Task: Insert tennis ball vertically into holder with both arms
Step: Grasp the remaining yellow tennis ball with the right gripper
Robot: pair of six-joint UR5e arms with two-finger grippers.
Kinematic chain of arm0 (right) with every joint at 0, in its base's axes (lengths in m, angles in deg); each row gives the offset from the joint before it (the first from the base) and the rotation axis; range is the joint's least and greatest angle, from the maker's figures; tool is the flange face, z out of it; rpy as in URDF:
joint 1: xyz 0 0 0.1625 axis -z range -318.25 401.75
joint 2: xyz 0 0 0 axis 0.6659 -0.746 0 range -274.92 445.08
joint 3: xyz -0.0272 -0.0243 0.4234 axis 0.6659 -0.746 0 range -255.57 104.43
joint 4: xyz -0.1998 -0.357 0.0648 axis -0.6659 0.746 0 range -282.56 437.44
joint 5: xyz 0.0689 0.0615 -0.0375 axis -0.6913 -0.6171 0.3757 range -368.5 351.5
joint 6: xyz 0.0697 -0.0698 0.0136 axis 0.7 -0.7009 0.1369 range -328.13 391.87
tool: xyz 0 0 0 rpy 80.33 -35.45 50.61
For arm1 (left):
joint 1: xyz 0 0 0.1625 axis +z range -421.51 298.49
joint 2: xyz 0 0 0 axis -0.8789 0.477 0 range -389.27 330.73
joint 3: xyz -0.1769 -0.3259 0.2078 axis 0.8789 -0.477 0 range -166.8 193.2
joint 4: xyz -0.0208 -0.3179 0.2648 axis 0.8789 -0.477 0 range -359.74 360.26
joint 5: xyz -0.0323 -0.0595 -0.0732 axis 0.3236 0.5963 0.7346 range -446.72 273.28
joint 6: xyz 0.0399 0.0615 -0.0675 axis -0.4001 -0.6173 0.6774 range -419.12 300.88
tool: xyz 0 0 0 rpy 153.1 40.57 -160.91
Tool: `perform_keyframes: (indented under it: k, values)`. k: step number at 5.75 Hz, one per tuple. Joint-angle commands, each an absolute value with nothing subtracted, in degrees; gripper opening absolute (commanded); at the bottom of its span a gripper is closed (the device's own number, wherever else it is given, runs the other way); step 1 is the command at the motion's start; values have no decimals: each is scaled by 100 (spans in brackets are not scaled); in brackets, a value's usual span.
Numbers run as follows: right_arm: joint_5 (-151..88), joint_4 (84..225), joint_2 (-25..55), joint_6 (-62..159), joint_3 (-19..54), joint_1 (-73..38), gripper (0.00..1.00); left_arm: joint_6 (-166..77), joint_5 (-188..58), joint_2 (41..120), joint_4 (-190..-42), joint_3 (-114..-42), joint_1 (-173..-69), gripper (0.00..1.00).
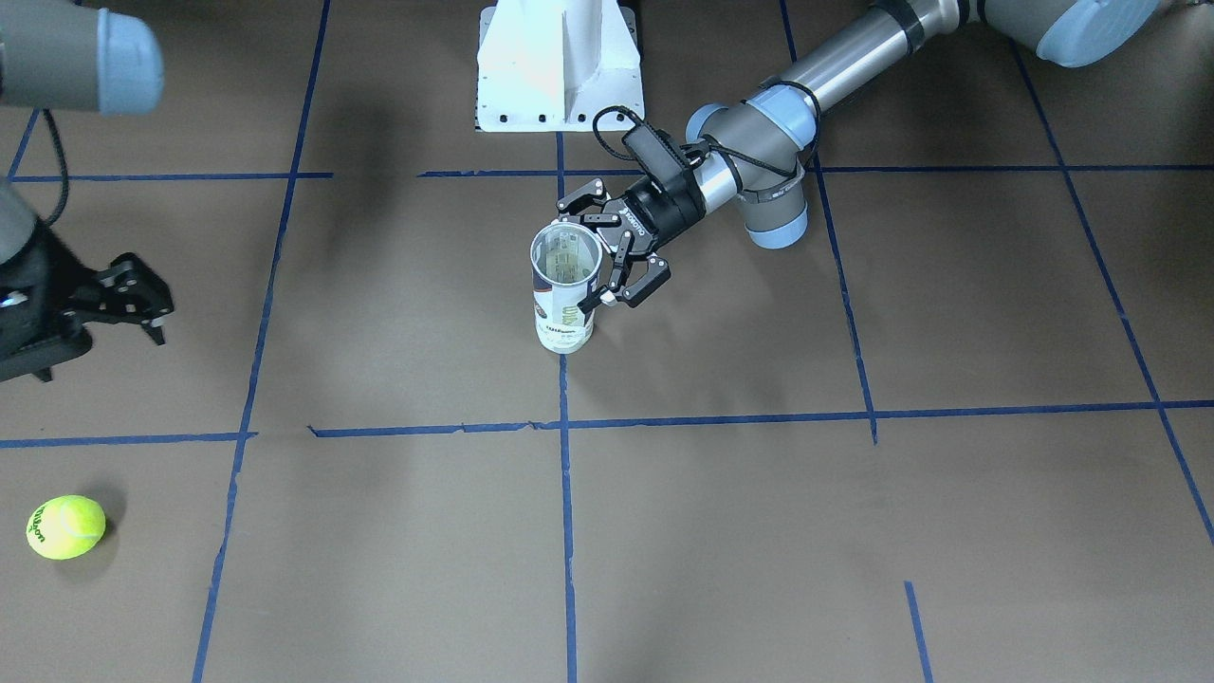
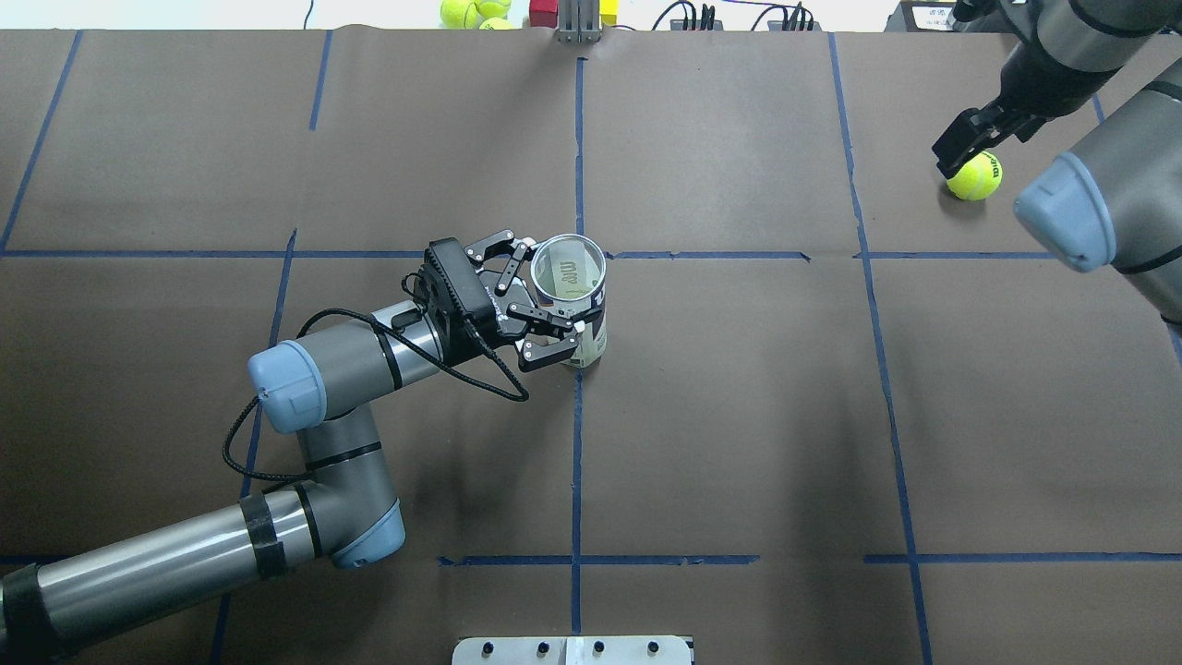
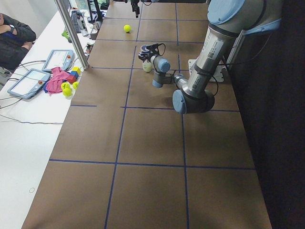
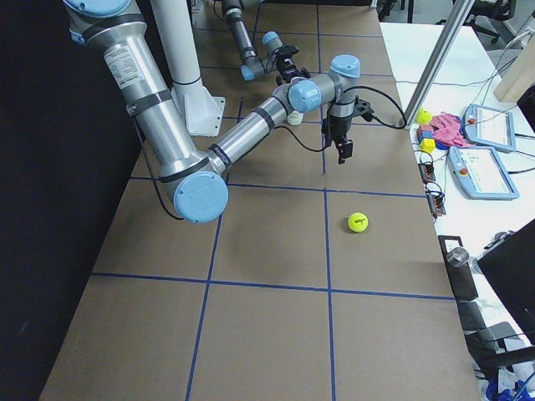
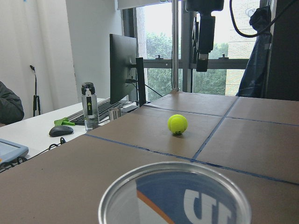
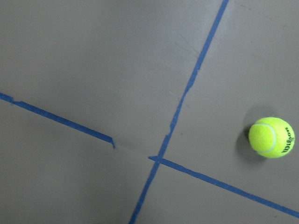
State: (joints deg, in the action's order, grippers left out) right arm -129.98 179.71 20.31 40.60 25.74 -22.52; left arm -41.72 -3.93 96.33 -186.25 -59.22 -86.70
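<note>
**Ball still loose, holder ready: go for the ball**

The holder [image 1: 564,318] stands upright near the middle of the table [image 1: 759,531], mouth up. Your left gripper [image 2: 551,286] comes in from the side and brackets it just below the silver rim. As far as the views show, a finger is pressed to each side of the wall.

The tennis ball [image 1: 64,526] lies alone towards the far right corner, near the operators' edge. Your right gripper [image 2: 960,152] hangs above the table short of the ball, its fingers spread and holding nothing.

Expect the ball to be light and springy. Its felt should grip well, but it will likely roll off if a finger nudges it first. Come straight down and close across its widest part.

The tube looks thin, light and easy to dent or tip, so don't squeeze harder than you need to keep it vertical. The ball looks a close fit in the mouth, so centre it over the rim before you let go.
</note>
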Motion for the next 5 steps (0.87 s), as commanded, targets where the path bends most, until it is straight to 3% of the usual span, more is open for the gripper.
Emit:
perform_keyframes:
  k: [1, 4, 5]
  values:
    - [-13031, 16506, 1969, 3794, 1440, -2442, 99, -4172, -393, 9633, -18625, -5922, -8665, 96]
    - [-13014, 14421, 1960, 3609, -371, -2469, 99, -4172, -393, 9642, -18616, -5922, -8656, 96]
    - [-12979, 14293, 1969, 3522, -568, -2452, 99, -4172, -393, 9642, -18616, -5922, -8647, 96]
